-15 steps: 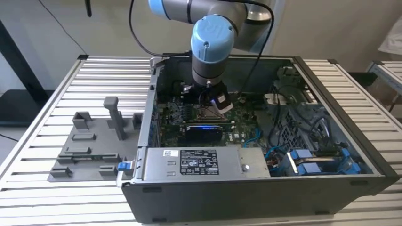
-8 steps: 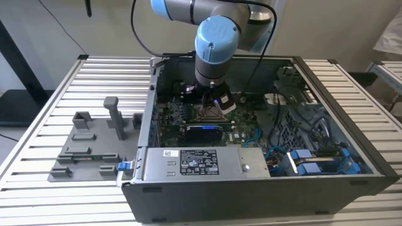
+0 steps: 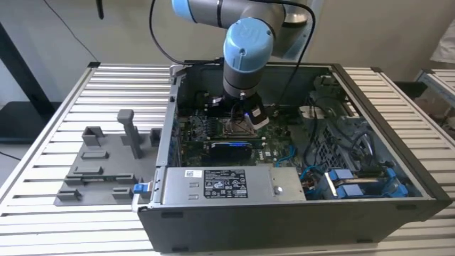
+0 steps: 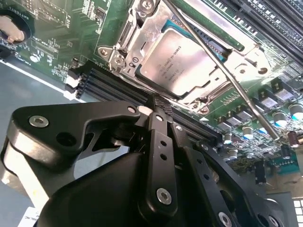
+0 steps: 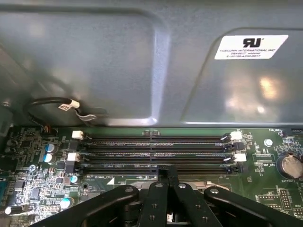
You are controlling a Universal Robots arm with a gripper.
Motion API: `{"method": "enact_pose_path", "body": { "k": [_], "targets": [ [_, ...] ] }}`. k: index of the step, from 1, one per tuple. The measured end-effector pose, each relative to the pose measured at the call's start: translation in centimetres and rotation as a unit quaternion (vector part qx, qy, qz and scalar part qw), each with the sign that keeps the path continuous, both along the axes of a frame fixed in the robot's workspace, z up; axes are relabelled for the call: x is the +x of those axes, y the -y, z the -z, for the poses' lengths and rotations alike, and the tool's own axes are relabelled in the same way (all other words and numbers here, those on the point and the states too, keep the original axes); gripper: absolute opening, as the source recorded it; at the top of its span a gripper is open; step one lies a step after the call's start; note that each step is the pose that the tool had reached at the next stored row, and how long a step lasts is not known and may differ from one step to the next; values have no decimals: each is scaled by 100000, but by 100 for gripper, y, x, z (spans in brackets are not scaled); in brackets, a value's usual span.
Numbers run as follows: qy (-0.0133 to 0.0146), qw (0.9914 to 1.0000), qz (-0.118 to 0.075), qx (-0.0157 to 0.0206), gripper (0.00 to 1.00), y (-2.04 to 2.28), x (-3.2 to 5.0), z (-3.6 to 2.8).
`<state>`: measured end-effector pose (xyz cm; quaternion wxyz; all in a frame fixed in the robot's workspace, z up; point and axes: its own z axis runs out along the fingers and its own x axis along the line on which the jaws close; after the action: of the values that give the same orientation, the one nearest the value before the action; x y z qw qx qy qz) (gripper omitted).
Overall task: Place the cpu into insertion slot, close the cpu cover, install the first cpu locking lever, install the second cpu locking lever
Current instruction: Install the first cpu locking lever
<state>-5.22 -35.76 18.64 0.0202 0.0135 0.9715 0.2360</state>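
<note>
In the exterior view the hand [image 3: 245,110] hangs over the socket, mid-case. In the second wrist view it is pinched narrow and empty, near the cpu [image 4: 177,64], which sits under the cpu cover [image 4: 124,42]. The thin locking lever [image 4: 236,90] could slip off such tips. In the first wrist view the memory slots [image 5: 156,153] just beyond risk scraping.

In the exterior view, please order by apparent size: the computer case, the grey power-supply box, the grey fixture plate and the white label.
Computer case; then fixture plate and power-supply box, too alike to rank; white label smallest.

Inside the open case [image 3: 284,224] sits a grey power-supply box [image 3: 224,184]; beside the case lies perhaps a fixture plate [image 3: 99,170].
</note>
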Motion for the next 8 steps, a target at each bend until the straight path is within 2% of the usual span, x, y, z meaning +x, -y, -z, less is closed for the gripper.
{"method": "enact_pose_path", "body": {
  "k": [8],
  "targets": [
    [-17,100000,-8,17,11,2,53,-1]
  ]
}}
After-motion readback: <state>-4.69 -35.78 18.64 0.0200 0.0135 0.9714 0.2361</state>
